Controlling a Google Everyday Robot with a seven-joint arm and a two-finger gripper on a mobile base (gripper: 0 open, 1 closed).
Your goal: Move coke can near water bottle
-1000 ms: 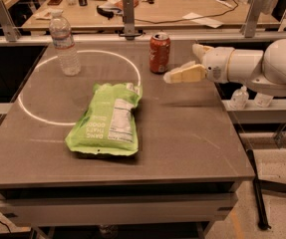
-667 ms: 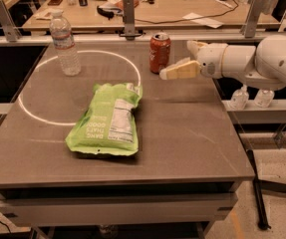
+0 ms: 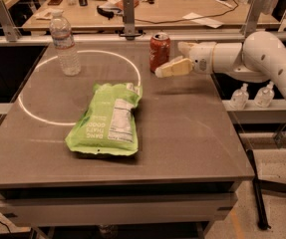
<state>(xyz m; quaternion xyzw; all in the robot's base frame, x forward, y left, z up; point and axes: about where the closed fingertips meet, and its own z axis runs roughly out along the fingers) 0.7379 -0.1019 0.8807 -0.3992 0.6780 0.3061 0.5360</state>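
Observation:
The coke can, red with a silver top, stands upright at the back middle of the grey table. The water bottle, clear with a white cap, stands upright at the back left, well apart from the can. My gripper reaches in from the right at can height. It is open, with its cream near finger just right of the can and the other finger behind. It holds nothing.
A flat green snack bag lies in the middle of the table, in front of the can and bottle. A white ring of light marks the table's left half. Two small clear bottles stand on a ledge off the right edge.
My gripper has moved left, closer to the coke can, until its near finger is right beside it. The can, bottle and bag have not moved.

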